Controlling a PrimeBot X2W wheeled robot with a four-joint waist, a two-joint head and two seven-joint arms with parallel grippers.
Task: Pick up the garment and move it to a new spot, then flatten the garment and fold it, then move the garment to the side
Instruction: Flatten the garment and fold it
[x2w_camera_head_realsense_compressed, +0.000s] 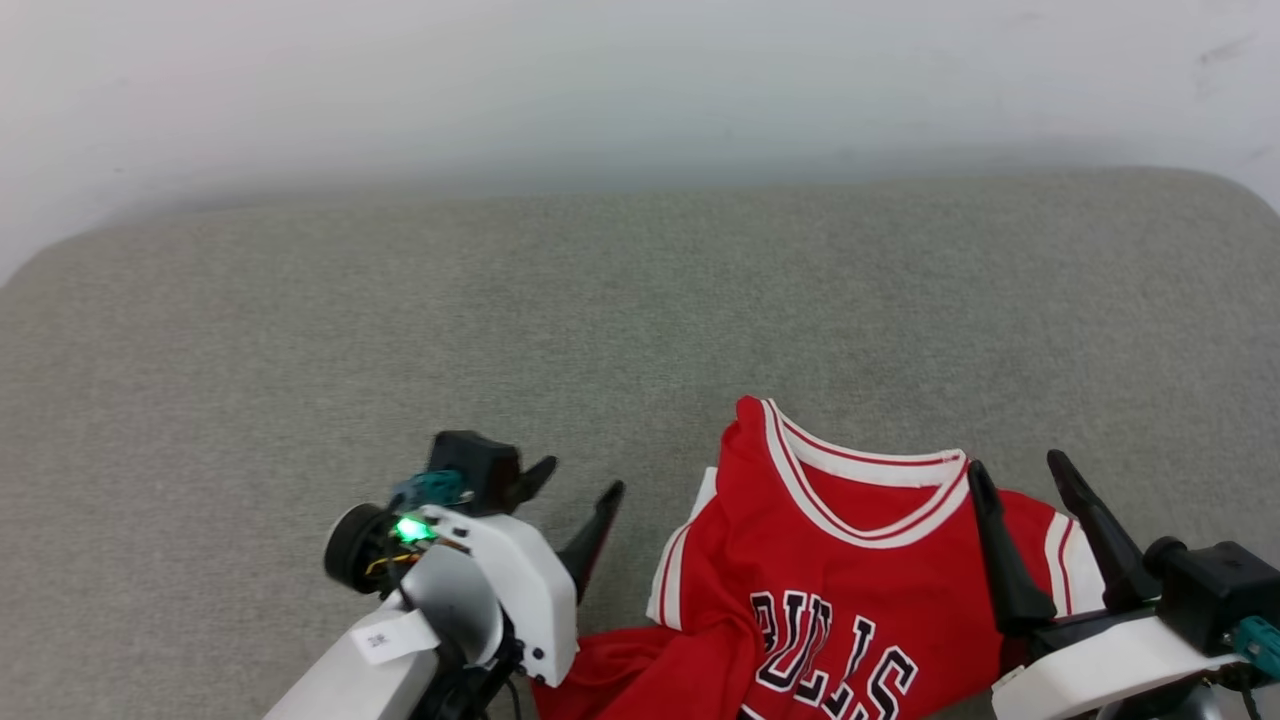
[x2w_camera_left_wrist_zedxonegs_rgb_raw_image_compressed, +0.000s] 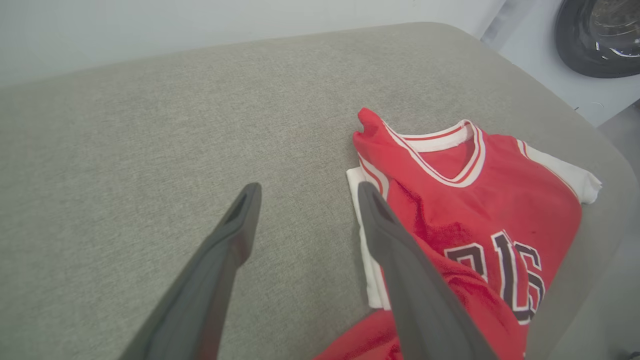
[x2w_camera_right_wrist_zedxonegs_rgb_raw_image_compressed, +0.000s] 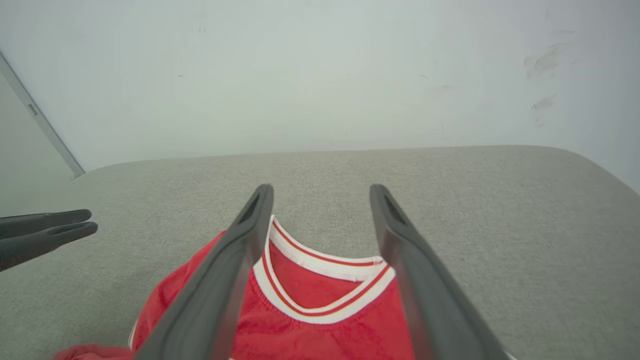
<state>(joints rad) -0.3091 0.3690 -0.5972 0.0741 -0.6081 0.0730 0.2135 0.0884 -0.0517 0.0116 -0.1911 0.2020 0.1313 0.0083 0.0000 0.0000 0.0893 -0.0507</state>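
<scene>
The garment (x2w_camera_head_realsense_compressed: 850, 580) is a bright red jersey with a red-white striped V collar, white sleeves and black lettering, lying rumpled on the grey cushion (x2w_camera_head_realsense_compressed: 500, 320) near its front right. My left gripper (x2w_camera_head_realsense_compressed: 578, 488) stands open just left of the garment, nothing between its fingers; in the left wrist view that gripper (x2w_camera_left_wrist_zedxonegs_rgb_raw_image_compressed: 305, 192) hovers over bare cushion beside the garment (x2w_camera_left_wrist_zedxonegs_rgb_raw_image_compressed: 475, 200). My right gripper (x2w_camera_head_realsense_compressed: 1020, 472) is open above the garment's right shoulder. In the right wrist view its fingers (x2w_camera_right_wrist_zedxonegs_rgb_raw_image_compressed: 320, 192) frame the collar of the garment (x2w_camera_right_wrist_zedxonegs_rgb_raw_image_compressed: 320, 295) without gripping it.
The cushion has rounded corners and a pale wall (x2w_camera_head_realsense_compressed: 640, 80) behind it. A dark round appliance door (x2w_camera_left_wrist_zedxonegs_rgb_raw_image_compressed: 600, 35) shows past the cushion's right end. The left gripper's fingers (x2w_camera_right_wrist_zedxonegs_rgb_raw_image_compressed: 45, 230) appear at the left edge of the right wrist view.
</scene>
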